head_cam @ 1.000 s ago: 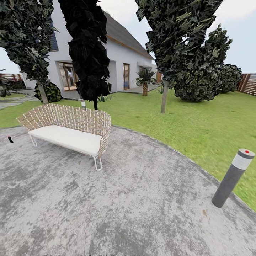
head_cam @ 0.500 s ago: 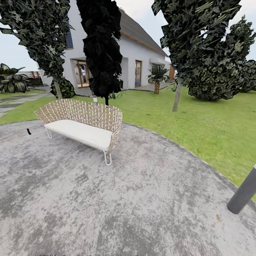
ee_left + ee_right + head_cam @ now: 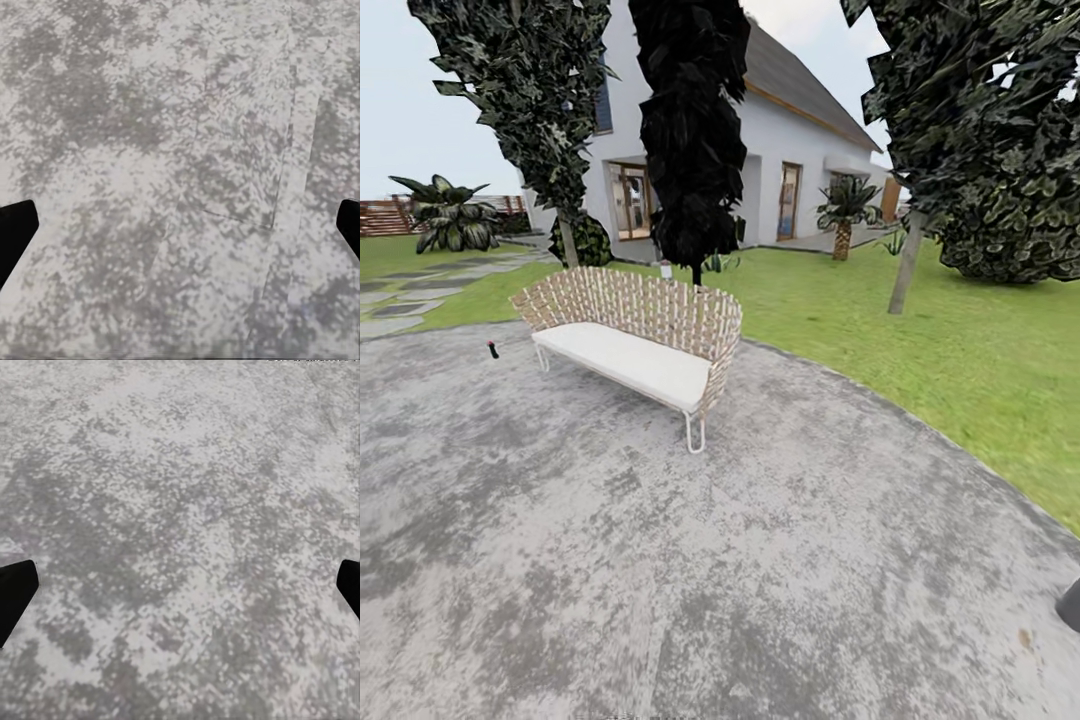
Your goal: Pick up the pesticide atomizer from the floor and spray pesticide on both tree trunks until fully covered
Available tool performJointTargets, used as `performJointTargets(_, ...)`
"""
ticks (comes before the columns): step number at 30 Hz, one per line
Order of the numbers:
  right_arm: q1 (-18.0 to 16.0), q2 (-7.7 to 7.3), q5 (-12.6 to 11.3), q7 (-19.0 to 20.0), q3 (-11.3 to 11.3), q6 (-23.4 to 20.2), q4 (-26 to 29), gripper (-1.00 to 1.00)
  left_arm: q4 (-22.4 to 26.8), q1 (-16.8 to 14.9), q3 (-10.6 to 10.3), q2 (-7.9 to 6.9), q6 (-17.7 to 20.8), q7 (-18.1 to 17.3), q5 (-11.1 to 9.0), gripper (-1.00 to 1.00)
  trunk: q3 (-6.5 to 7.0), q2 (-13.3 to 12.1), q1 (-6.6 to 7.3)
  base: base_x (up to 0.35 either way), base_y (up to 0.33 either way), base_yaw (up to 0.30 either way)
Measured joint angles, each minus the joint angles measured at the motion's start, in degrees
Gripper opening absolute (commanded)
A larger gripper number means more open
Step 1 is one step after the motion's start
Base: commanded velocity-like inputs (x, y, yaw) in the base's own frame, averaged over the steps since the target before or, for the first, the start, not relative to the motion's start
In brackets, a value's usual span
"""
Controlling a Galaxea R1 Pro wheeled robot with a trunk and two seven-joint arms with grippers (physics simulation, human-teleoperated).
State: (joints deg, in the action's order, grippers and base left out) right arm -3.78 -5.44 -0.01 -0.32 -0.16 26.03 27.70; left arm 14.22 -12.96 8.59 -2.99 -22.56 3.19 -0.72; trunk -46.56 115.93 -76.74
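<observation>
Grey paving [image 3: 660, 560] underfoot; small dark atomizer [image 3: 493, 349] lies at ten o'clock, left end effector [image 3: 180, 232] nearer, both spread.

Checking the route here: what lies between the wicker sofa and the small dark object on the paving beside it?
In the head view, bare grey paving separates the wicker sofa from the small dark object, too small to identify.
</observation>
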Motion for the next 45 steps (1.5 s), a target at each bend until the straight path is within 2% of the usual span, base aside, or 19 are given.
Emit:
performJointTargets(28,0.00,0.00,0.02,0.00,0.00,0.00,0.00,1.00,0.00,0.00,0.00,0.09,0.00,0.00,-0.08,1.00,-5.99,11.23,-6.15,0.000,0.000,0.268)
performJointTargets(40,0.01,0.00,0.08,0.00,0.05,0.00,0.00,1.00,0.00,0.00,0.05,0.03,-0.30,-0.04,-0.08,1.00,-6.43,11.25,-6.15,0.008,0.000,0.269)
performJointTargets(45,0.00,0.00,0.08,0.00,0.07,0.00,0.00,1.00,0.00,0.00,0.07,0.00,-0.26,-0.02,-0.15,1.00,-6.61,11.25,-6.13,0.233,0.000,0.269)
